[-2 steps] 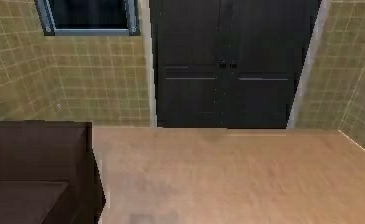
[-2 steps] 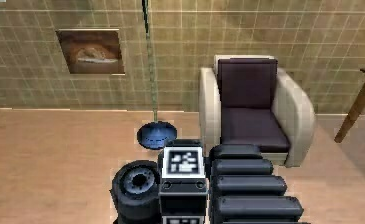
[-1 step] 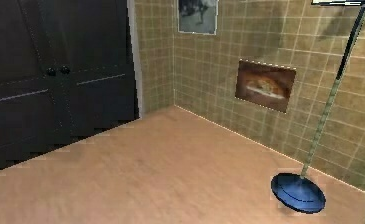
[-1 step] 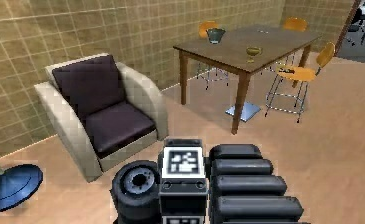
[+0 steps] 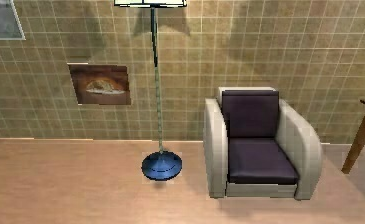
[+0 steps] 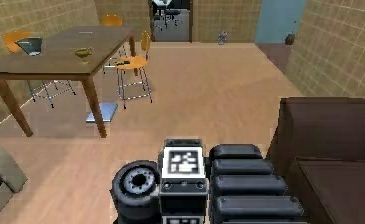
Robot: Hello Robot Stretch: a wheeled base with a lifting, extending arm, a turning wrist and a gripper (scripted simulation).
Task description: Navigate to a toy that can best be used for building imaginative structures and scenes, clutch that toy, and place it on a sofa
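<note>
Arm side view, 6 o'clock: dark segmented arm bar [image 6: 245, 185], white marker square [image 6: 183, 163], gripper [image 6: 140, 188] at its 9 o'clock. Far end unreadable, so cannot tell whether anything is held.
3 o'clock: dark brown upholstered sofa [image 6: 325, 150].
10 o'clock: brown wooden table [image 6: 60, 62], orange chairs [image 6: 135, 65] beside it; small pale-blue object [image 6: 98, 116] on floor at table leg.
Building toy location: cannot tell.
Forward view, 6 o'clock: blue round-based floor lamp [image 5: 161, 165].
4 o'clock: cream armchair with dark cushions [image 5: 258, 140].
10 o'clock: framed picture [image 5: 100, 84] on tan tiled wall [image 5: 190, 70].

soft, even, fairly bright light in both views. the floor lamp [image 5: 156, 90] casts a faint shadow on the tiled wall [image 5: 290, 60]; upright edges lean near the arm side view's sides.
</note>
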